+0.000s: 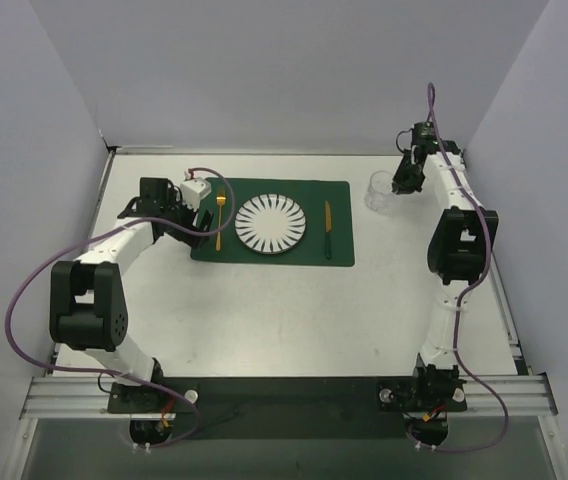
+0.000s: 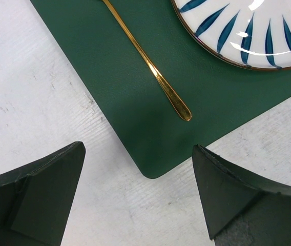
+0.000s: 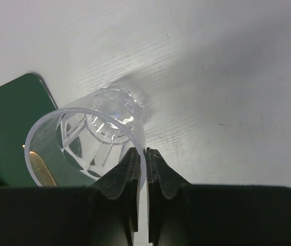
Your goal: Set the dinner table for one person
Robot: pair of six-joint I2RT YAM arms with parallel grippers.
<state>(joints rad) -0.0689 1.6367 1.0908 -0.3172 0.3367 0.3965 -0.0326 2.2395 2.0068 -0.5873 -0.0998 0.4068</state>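
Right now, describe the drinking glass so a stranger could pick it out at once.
Start at the white dinner table and find the dark green placemat. Just off the mat's far right corner stands the clear glass, its rim pinched by the right hand. It is the only see-through item; the neighbouring knife is gold-bladed and the plate blue-striped.

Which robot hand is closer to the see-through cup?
The right. The right gripper pinches the rim of the clear cup. The left gripper hangs open over a corner of the green placemat beside the gold fork, far from the cup.
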